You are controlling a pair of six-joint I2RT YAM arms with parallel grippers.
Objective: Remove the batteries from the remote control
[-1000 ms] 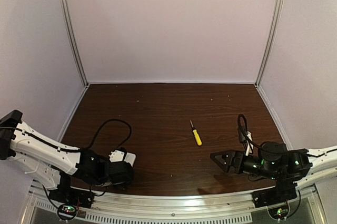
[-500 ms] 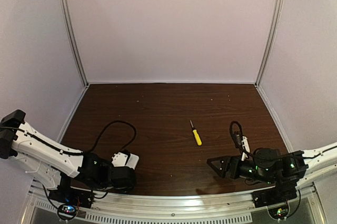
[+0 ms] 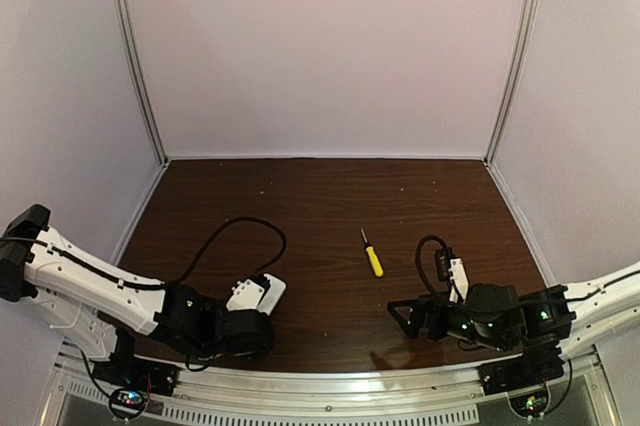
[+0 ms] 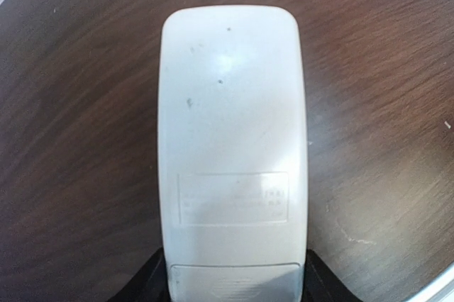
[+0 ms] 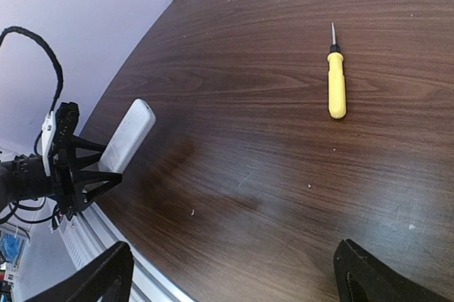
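Observation:
The remote control is a slim white bar, and my left gripper is shut on its near end, low over the front left of the table. In the left wrist view the remote control fills the middle, its plain back up, with a cover seam close to my gripper; black fingers flank it. My right gripper stands open and empty at the front right, pointing left. From the right wrist, the remote control shows at left, far from my open gripper. The batteries are hidden.
A yellow-handled screwdriver lies on the dark wooden table near the middle, tip pointing away. A metal rail runs along the near edge. Pale walls close in the back and both sides.
My left arm has carried the remote to the right, away from the left wall. My right arm has swung left and a little nearer, its gripper still open.

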